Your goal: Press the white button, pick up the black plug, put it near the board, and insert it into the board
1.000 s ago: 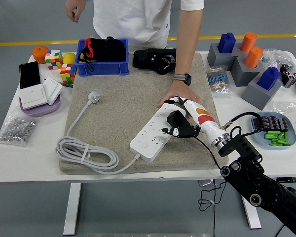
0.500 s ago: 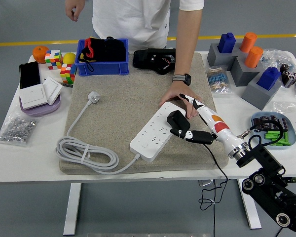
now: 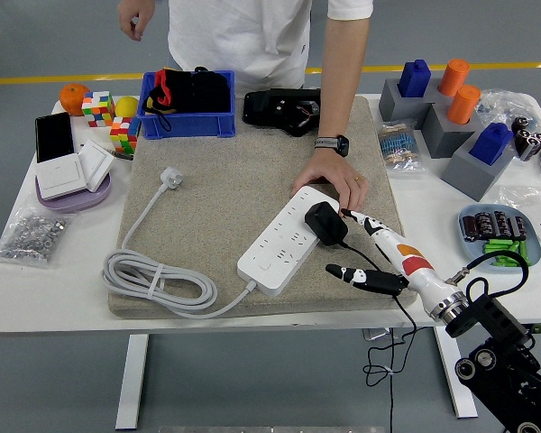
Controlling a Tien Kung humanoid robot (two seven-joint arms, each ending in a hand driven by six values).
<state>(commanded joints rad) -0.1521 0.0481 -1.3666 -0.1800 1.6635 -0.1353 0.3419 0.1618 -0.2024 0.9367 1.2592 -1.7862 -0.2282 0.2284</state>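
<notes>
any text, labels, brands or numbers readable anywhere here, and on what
None can be read.
White power strip: no legible marking.
Black plug: none visible.
Bag of blue parts: any print is too small to read.
Black phone: screen dark.
Wall switches: blank.

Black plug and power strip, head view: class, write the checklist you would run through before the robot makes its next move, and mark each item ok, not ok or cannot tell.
1. Black plug sits on the white power strip: ok.
2. Plug pushed fully home in its socket: cannot tell; the seating is hidden from above.
3. Right hand off the plug, fingers spread and empty: ok.
4. Plug's black cable clear of the right hand: not ok; it runs beside the fingers.
5. Person's hand away from the strip: not ok; it rests on the far end.
6. Strip lying flat on the beige mat: ok.
</notes>
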